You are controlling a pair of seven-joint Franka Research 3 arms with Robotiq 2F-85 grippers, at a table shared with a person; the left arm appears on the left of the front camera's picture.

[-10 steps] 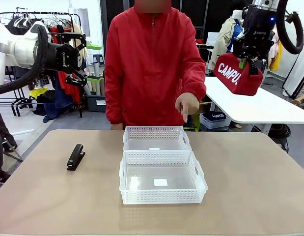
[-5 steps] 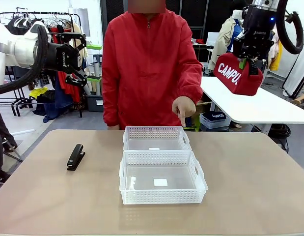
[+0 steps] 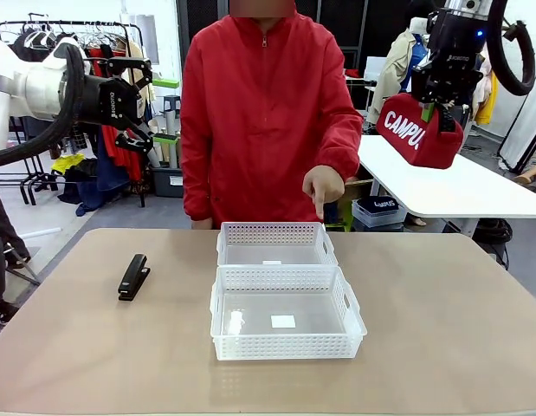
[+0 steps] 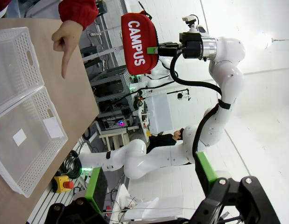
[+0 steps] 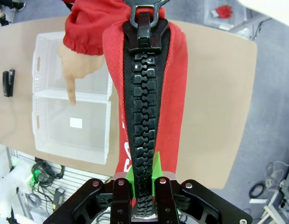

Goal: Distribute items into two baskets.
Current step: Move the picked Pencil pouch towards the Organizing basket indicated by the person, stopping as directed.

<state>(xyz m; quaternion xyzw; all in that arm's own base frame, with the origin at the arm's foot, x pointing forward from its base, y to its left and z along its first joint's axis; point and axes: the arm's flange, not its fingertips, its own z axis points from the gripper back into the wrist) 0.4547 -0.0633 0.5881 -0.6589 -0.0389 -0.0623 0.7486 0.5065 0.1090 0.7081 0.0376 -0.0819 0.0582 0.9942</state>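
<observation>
High at the upper right, the red "CAMPUS" pouch (image 3: 419, 130) hangs in the air with my right gripper (image 3: 434, 111) shut on its top edge. The right wrist view looks down the pouch (image 5: 174, 93) and its black zipper, pinched between my right gripper's (image 5: 143, 179) green pads. My left gripper (image 3: 159, 108) is held up at the far left, open and holding nothing. The black stapler (image 3: 133, 276) lies on the table's left side. Two white baskets sit mid-table, touching: the far basket (image 3: 276, 233) and the near basket (image 3: 285, 348).
A person in a red jacket stands at the far edge, one hand (image 3: 322, 189) pointing a finger down above the far basket's right end. A white table (image 3: 475, 191) stands behind on the right. A clothes rack (image 3: 42, 35) is at the back left.
The person's pointing hand has shifted slightly to the left. Both arms have stayed where they were.
</observation>
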